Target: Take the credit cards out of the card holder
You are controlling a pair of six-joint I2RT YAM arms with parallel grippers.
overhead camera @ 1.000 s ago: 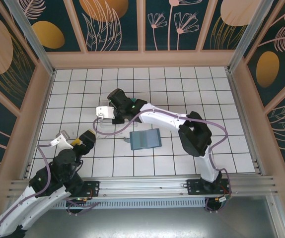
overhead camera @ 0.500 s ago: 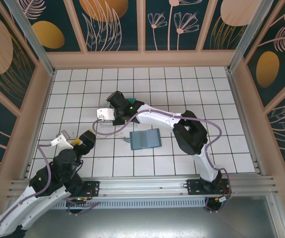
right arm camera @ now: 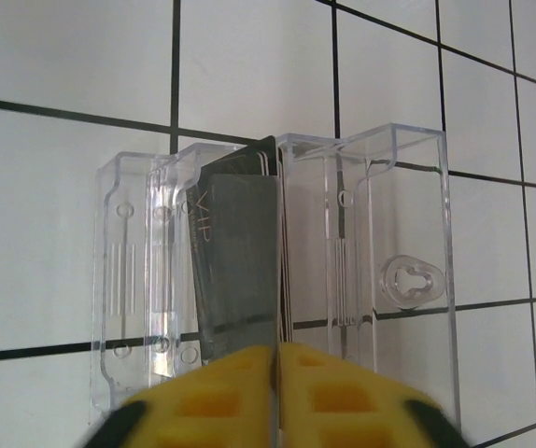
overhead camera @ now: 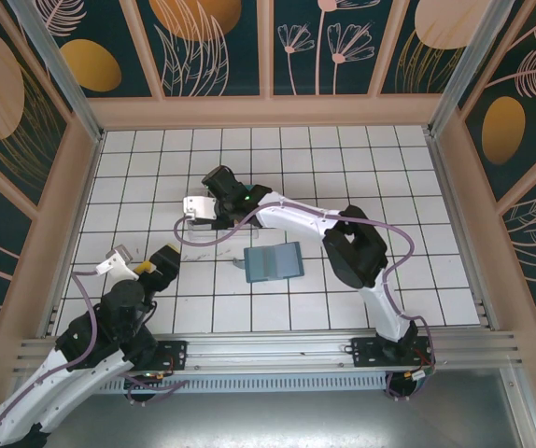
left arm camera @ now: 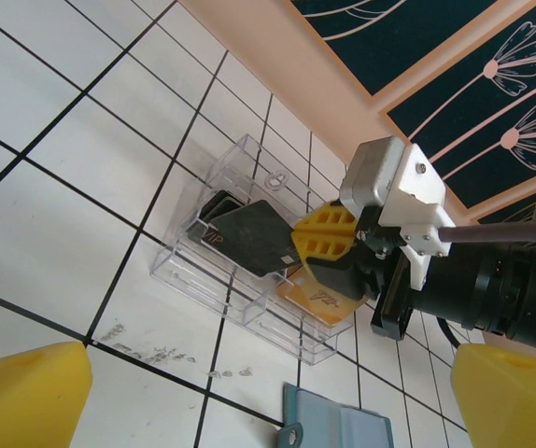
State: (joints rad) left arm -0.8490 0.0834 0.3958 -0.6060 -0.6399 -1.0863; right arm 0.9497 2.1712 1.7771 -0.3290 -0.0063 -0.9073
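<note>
The slate-blue card holder [overhead camera: 275, 263] lies flat in the middle of the tiled floor; its near corner shows in the left wrist view [left arm camera: 343, 425]. My right gripper [overhead camera: 214, 207] is over a clear plastic box [overhead camera: 193, 207], left of and beyond the holder. Its yellow fingers [right arm camera: 277, 350] are shut on the edge of a black credit card [right arm camera: 235, 271] that stands in a slot of the box. The black card [left arm camera: 249, 238] leans over the box, and an orange-tan card [left arm camera: 319, 301] lies in the box under the fingers. My left gripper [overhead camera: 137, 266] is open at the near left.
The clear plastic box [left arm camera: 203, 280] has several slots and a keyhole tab [right arm camera: 408, 280]. A pink wall [left arm camera: 277, 56] runs just beyond it. White crumbs [left arm camera: 147, 350] lie on the tile in front of the box.
The right gripper has shifted slightly toward the far wall at the box while holding the black card. The left arm and the card holder have not moved.
</note>
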